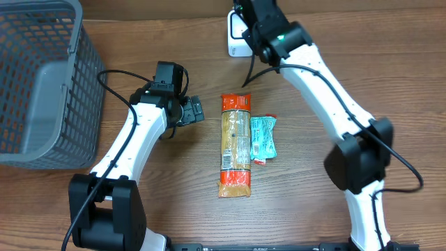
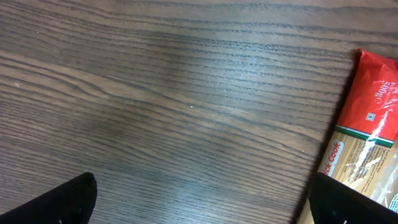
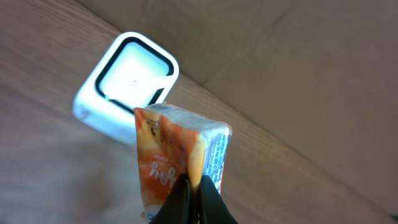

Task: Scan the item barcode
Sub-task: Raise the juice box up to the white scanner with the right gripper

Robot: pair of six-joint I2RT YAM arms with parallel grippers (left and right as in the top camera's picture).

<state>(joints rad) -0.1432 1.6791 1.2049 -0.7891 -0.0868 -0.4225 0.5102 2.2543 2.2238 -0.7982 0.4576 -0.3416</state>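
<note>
Hiding orange pouch (image 3: 163,155) overhead, seemingly: right arm (image 1: 327,90)

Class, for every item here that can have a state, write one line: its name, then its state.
left gripper, open, holding nothing
right gripper, shut on orange packet
orange packet, held up before the scanner
scanner, face glowing white
pasta pack, lying flat
teal packet, lying flat beside pasta pack
</note>
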